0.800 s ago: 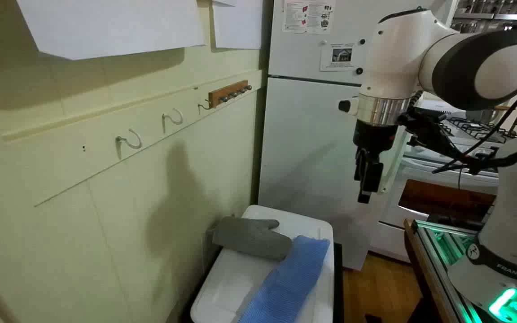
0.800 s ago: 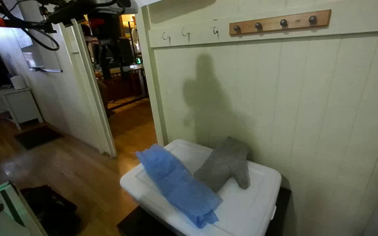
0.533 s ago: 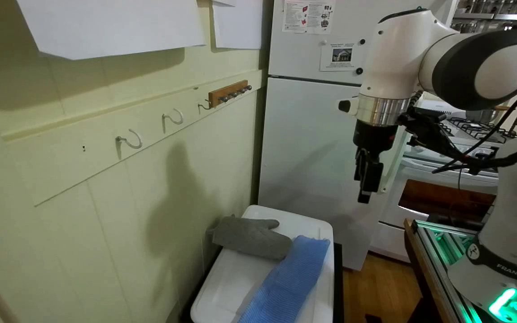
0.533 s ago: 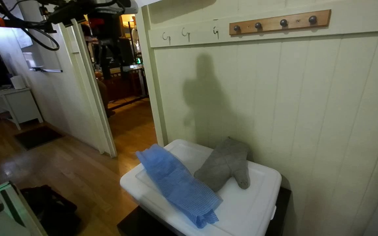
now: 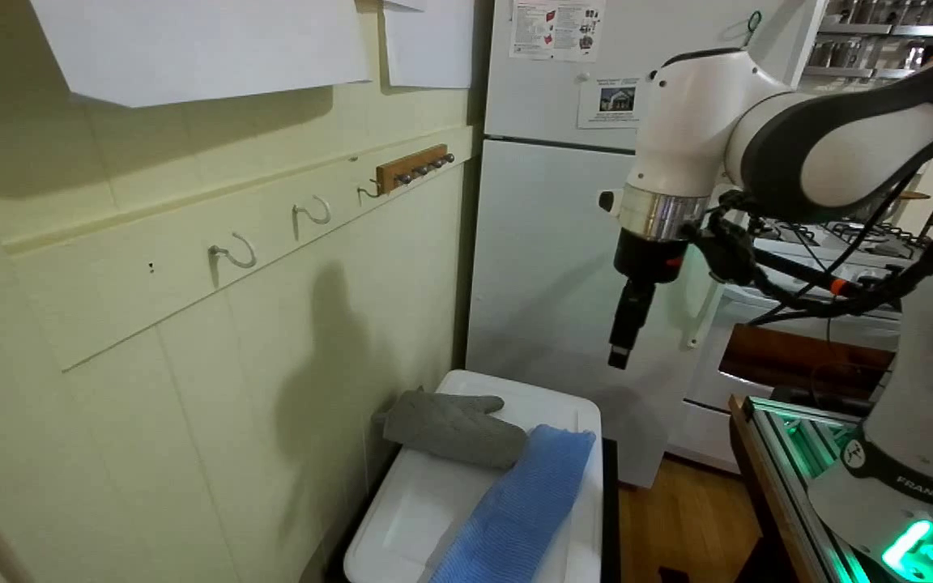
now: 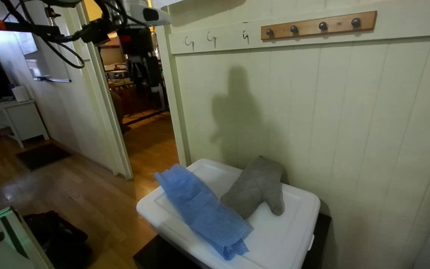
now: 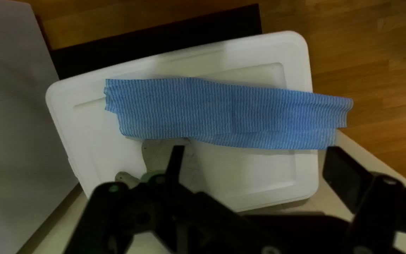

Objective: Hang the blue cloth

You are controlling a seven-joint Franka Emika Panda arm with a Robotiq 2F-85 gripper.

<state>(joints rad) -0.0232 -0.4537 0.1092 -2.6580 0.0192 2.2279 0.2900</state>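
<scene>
The blue cloth [image 5: 519, 506] lies flat as a long strip on a white lidded bin [image 5: 422, 494]. It shows in both exterior views [image 6: 203, 209] and spans the wrist view [image 7: 224, 109], where its right end hangs over the lid's edge. My gripper [image 5: 619, 356] is empty, well above the bin and apart from the cloth; it is dark in an exterior view [image 6: 147, 80]. In the wrist view my gripper [image 7: 256, 151] has its fingers wide apart. Pale hooks [image 5: 233, 251] and a wooden peg rack [image 6: 319, 25] are on the wall, with nothing hung on them.
A grey oven mitt [image 6: 254, 186] lies on the lid beside the cloth, partly under its edge in the wrist view [image 7: 164, 151]. The yellow wall [image 5: 272, 389] stands along the bin, a white fridge [image 5: 551, 267] behind it. White paper [image 5: 215, 48] juts out above the hooks.
The arm has come lower and my gripper has moved toward the wall, tilting and turning somewhat. The cloth, mitt and bin have not moved.
</scene>
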